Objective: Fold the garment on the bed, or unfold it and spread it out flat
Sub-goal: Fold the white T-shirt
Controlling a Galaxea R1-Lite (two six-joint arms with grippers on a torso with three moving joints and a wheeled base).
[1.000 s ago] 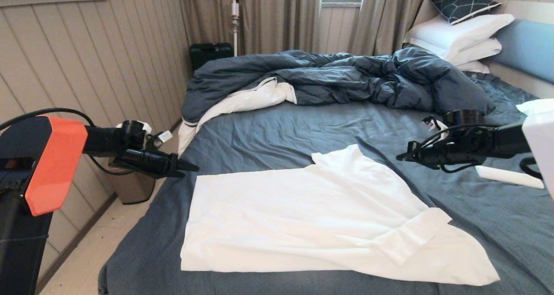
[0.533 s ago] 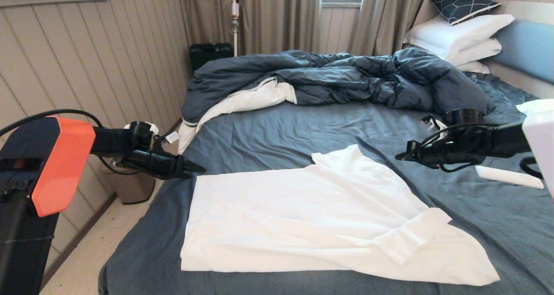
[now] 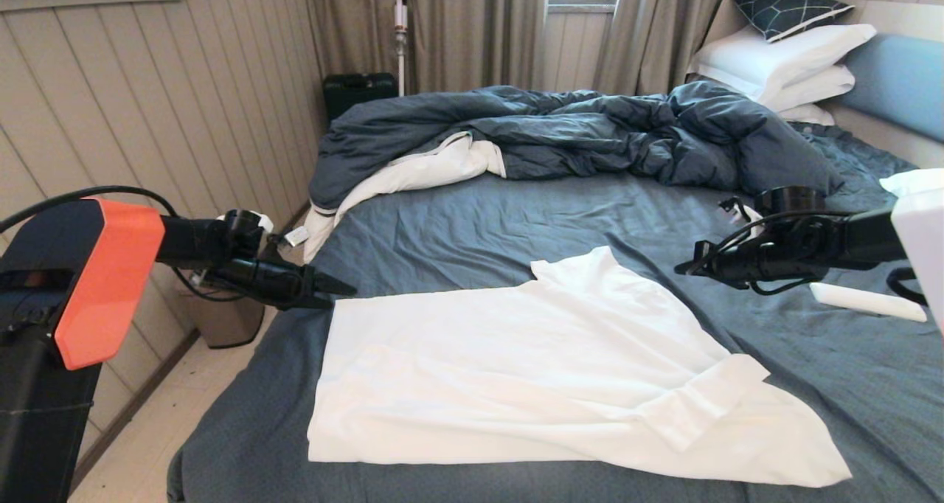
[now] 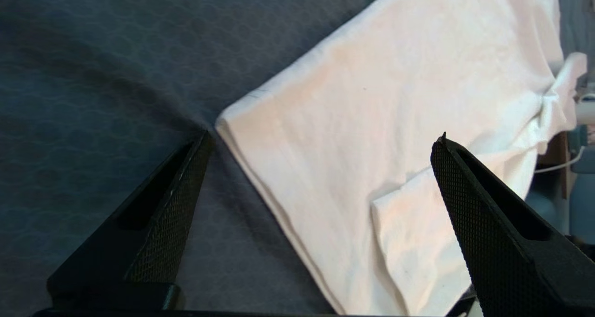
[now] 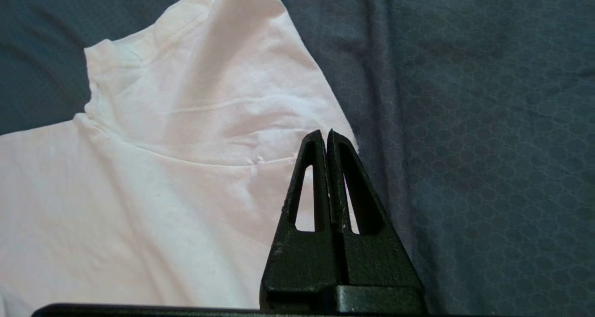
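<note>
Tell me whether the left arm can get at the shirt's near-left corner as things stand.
Probably yes: the left tool hovers open farther back, by the far left corner of the shirt, with only bare bed sheet beside it and nothing lying between them.

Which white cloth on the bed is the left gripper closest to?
The garment, flat on the sheet; the open left gripper is by its far left corner. The duvet's white lining and pillows lie farther back.
</note>
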